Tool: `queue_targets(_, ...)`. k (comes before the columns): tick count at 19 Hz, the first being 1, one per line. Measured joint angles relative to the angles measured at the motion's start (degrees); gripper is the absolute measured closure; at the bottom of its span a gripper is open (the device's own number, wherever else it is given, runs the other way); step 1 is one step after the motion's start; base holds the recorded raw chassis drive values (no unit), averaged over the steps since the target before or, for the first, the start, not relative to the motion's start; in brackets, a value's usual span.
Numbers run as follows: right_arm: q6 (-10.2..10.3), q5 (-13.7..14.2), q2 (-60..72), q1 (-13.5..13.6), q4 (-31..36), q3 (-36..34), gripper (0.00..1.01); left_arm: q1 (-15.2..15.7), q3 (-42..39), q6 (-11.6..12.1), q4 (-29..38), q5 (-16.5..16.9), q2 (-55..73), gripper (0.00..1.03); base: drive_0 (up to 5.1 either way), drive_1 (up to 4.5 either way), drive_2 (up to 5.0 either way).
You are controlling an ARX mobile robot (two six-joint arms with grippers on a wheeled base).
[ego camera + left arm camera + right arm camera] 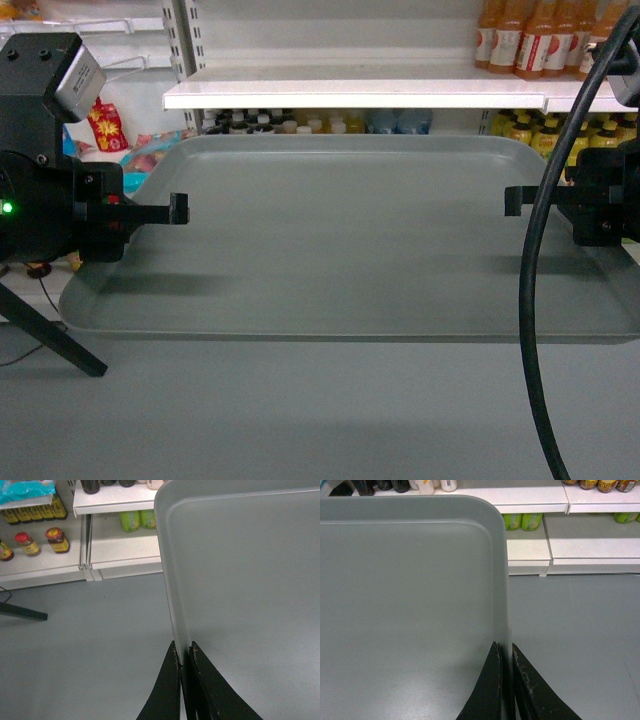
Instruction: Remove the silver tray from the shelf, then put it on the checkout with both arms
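Silver tray held level in mid-air, clear of shelf, long axis L-R btwn grippers. Left gripper and right gripper each clamped on opposite short rims; checkout not in view.

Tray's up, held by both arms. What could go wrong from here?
1. Each end effector, left and right, pinches only the tray's thin rim; it could slip out.
2. Over bare floor, a drop falls far.
3. If the arms move unevenly, the tray may twist or tilt.
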Motion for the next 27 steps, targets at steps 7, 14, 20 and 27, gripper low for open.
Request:
queue_targets(7, 0.0, 0.0, 0.0, 0.0, 0.0, 0.0, 0.98, 0.0, 0.0, 0.0, 0.0, 0.0, 0.0, 1.0, 0.1, -4.03, 4.3)
queue_targets(14, 0.0, 0.0, 0.0, 0.0, 0.2, 0.0, 0.98, 0.0, 0.0, 0.0, 0.0, 0.1, 0.0, 1.0, 0.0, -4.2, 4.2)
queue_targets(20, 0.0, -0.1, 0.0, 0.1, 0.2, 0.0, 0.98, 0.0, 0.0, 0.0, 0.0, 0.1, 0.0, 1.0, 0.0, -4.2, 4.2)
queue_targets(27, 0.0, -0.2, 0.0, 0.0, 0.4, 0.0, 0.98, 0.0, 0.0, 0.0, 0.2, 0.1, 0.0, 1.0, 0.0, -4.16, 4.2)
